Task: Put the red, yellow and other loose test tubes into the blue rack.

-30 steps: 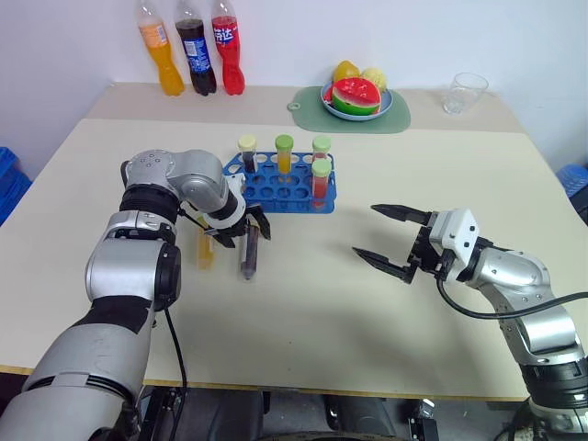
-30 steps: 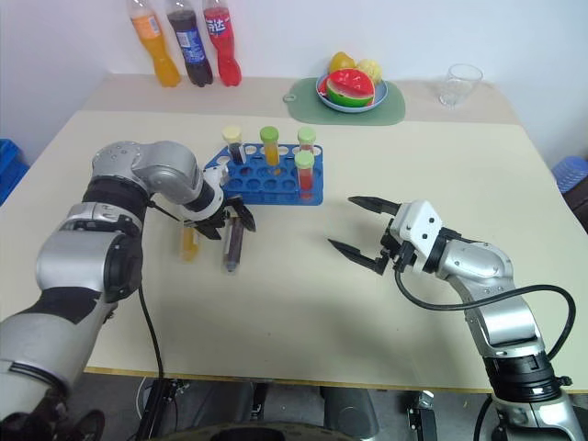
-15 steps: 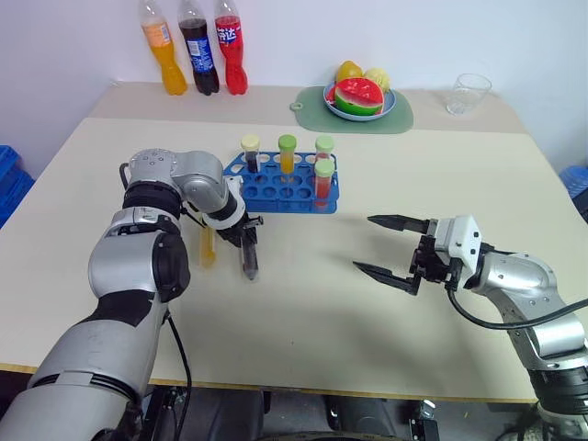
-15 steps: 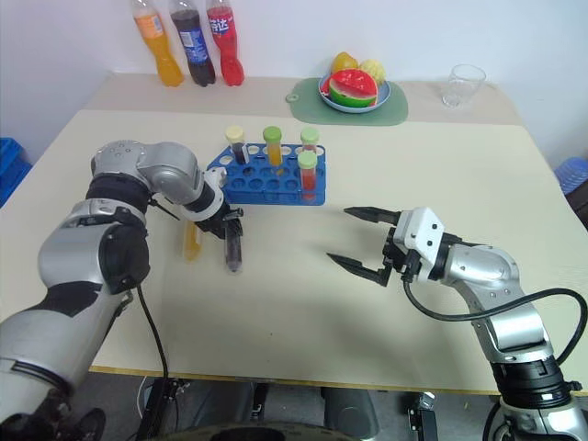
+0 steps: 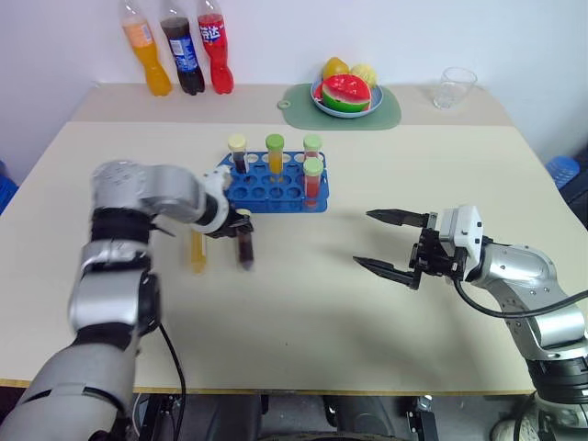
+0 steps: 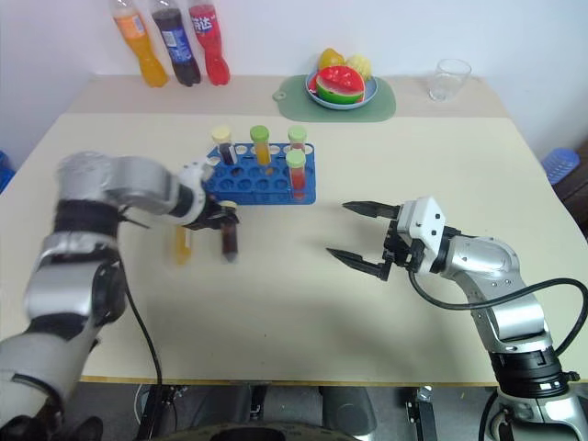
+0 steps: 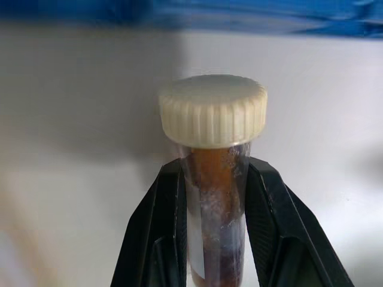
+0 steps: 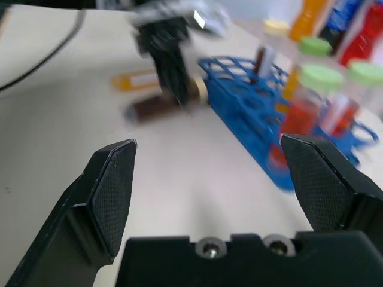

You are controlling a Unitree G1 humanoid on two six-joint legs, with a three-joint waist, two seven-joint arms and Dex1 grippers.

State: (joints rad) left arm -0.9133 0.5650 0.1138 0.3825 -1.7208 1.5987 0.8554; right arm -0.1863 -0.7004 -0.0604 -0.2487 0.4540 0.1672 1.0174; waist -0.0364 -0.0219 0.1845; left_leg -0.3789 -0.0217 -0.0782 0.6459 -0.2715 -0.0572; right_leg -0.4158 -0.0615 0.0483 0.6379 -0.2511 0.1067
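Observation:
My left gripper (image 5: 238, 226) is shut on a dark brown test tube (image 5: 244, 250) just under its cream cap (image 7: 212, 110), a little in front of the blue rack (image 5: 271, 196). Both black fingers (image 7: 164, 209) press on the glass. A yellow-orange tube (image 5: 197, 251) lies on the table just left of the held one. In the rack stand several capped tubes, among them a red one (image 5: 313, 179) at its right end. My right gripper (image 5: 387, 243) hovers open and empty over the table to the right, its fingers (image 8: 111, 191) spread wide.
Three soda bottles (image 5: 175, 50) stand at the back left edge. A green mat (image 5: 372, 112) with a plate of fruit and a clear glass (image 5: 450, 87) sit along the back. The beige table (image 5: 303, 322) stretches in front of both grippers.
My left gripper closed on the brown tube, which lay between its open fingers, and raised it a little toward the left. The right gripper has stayed where it was. The camera view has shifted.

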